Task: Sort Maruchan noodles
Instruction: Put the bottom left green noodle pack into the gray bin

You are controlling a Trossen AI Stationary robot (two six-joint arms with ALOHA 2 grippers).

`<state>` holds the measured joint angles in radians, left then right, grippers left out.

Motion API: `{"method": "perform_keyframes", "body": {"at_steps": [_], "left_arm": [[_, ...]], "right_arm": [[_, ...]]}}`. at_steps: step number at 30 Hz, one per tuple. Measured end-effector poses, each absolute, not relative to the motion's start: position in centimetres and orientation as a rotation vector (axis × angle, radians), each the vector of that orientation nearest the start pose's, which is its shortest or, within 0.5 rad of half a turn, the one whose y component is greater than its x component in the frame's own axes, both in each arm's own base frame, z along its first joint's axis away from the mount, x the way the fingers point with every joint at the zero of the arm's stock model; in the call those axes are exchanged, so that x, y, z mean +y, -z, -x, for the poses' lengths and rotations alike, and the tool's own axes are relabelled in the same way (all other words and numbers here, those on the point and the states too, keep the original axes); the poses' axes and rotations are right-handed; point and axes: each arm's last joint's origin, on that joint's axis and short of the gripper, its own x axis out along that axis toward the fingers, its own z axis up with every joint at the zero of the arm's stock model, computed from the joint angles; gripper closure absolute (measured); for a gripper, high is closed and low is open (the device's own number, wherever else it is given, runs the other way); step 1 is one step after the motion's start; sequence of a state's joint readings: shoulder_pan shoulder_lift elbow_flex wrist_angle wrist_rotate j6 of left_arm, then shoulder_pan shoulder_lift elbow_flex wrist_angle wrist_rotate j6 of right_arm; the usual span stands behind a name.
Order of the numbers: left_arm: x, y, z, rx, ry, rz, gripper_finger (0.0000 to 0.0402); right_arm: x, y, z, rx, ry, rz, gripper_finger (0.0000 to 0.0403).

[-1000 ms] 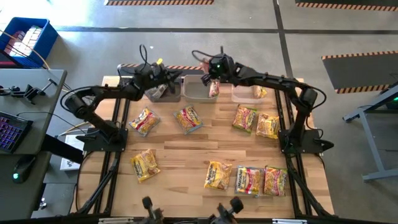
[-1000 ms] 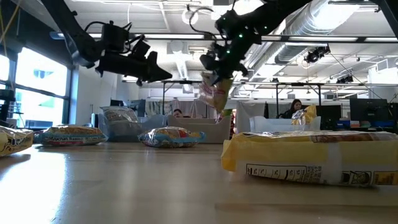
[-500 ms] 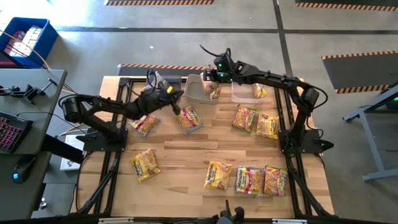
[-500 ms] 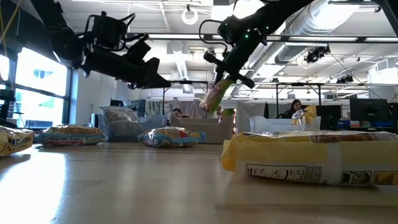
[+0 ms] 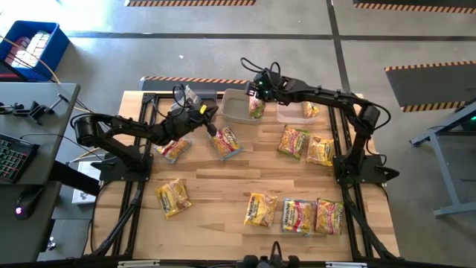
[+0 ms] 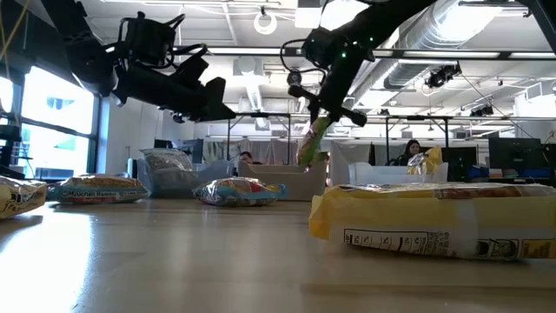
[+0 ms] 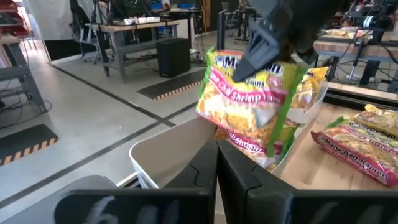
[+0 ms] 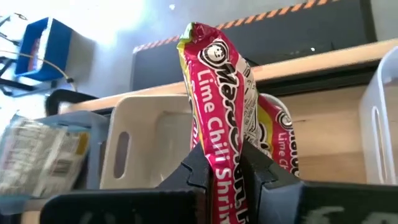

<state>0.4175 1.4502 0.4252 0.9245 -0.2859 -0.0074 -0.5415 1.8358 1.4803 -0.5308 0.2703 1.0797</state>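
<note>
My right gripper (image 8: 225, 167) is shut on a Lime Chili Shrimp noodle packet (image 8: 217, 74), red and yellow with a green edge. It holds the packet over the white middle bin (image 5: 232, 109) at the far edge. A like packet (image 8: 277, 134) lies in that bin. My left gripper (image 5: 213, 128) is shut and empty. It hovers above the table just left of a yellow packet (image 5: 226, 142) that lies flat. Several more yellow packets lie flat on the table, such as one at the left (image 5: 172, 147) and one at the front (image 5: 260, 209). My right gripper pinches the packet's upper end (image 7: 271, 57) between its two fingers, coming from above and slanting down. The packet hangs below the fingers, its flat faces upright, over the middle bin (image 7: 168, 155). Whether its lower end (image 6: 311, 161) touches the packet beneath, I cannot tell.
A grey bin (image 5: 195, 104) with silvery packets stands left of the middle bin, partly under my left arm. A clear bin (image 5: 291, 113) with one yellow packet (image 5: 309, 110) stands to its right. Packets lie at the right (image 5: 321, 150) and along the front (image 5: 329, 216).
My left gripper has gone from above the grey bin toward the near edge and down, stopping beside the yellow packet, still shut. My right gripper has lowered the hanging packet toward the middle bin, and the packet has turned edge-on to the low view.
</note>
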Motion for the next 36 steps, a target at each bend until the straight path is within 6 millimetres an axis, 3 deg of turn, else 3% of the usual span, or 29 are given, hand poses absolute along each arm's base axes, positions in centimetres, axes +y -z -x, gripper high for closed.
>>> {"method": "perform_keyframes", "body": {"at_steps": [7,14,18,23,27,36], "left_arm": [[11.4,-18.0,-23.6,0.083,-0.715,0.019,0.0401],[11.4,-18.0,-23.6,0.087,-0.716,0.011,0.0401],[11.4,-18.0,-23.6,0.087,-0.716,0.010,0.0401],[11.4,-18.0,-23.6,0.091,-0.716,0.002,0.0401],[11.4,-18.0,-23.6,0.091,-0.716,0.002,0.0401],[11.4,-18.0,-23.6,0.091,-0.715,0.002,0.0401]], "right_arm": [[-21.1,-23.5,-35.0,0.465,1.175,-1.069,0.0382],[-21.4,-23.3,-34.9,0.487,1.162,-1.050,0.0382],[-21.4,-24.4,-35.1,0.542,1.127,-1.002,0.0382],[-21.7,-27.6,-35.3,0.571,1.103,-0.932,0.0382],[-22.0,-29.0,-35.1,0.630,1.113,-0.909,0.0382],[-23.2,-27.6,-37.4,0.795,1.052,-0.902,0.0382]]}}
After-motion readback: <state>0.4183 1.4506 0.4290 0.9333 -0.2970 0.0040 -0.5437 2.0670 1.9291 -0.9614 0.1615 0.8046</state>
